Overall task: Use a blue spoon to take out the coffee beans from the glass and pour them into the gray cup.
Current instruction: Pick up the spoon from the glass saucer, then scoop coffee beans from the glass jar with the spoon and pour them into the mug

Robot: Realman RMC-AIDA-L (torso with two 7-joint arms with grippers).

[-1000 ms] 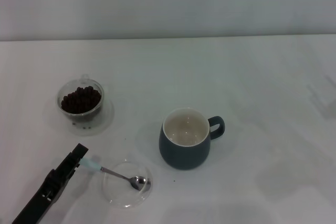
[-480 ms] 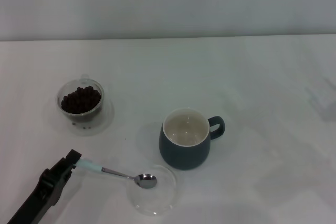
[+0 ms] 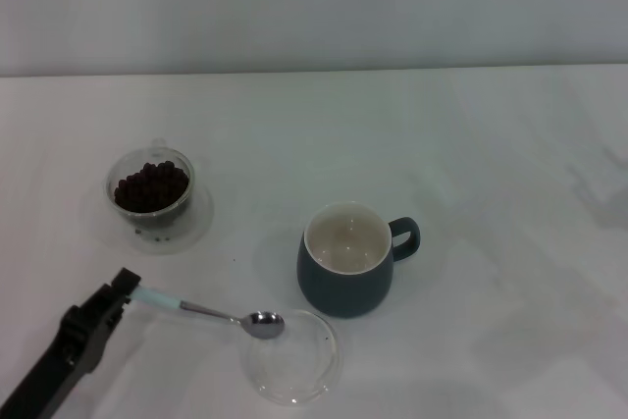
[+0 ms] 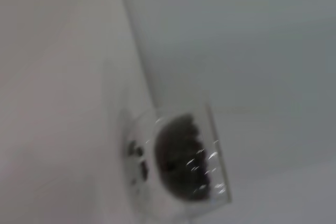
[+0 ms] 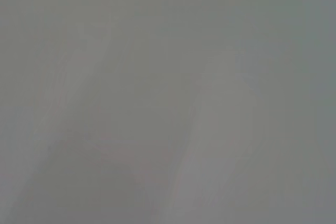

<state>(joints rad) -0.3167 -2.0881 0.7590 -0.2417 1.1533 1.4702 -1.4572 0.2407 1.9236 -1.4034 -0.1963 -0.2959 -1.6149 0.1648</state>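
Observation:
My left gripper is at the front left of the table, shut on the pale end of the blue spoon. The spoon's silver bowl hangs over the far-left rim of a flat clear dish. The glass stands at the back left on a clear saucer, with the coffee beans heaped inside. It also shows in the left wrist view. The gray cup stands in the middle, handle to the right, its cream inside bare. My right gripper is out of view.
A few loose beans lie on the saucer under the glass. The white table runs to a grey back wall. The right wrist view shows only bare pale surface.
My left gripper has moved slightly to the left with the spoon. The flat clear dish has slid right, now lying in front of the cup.

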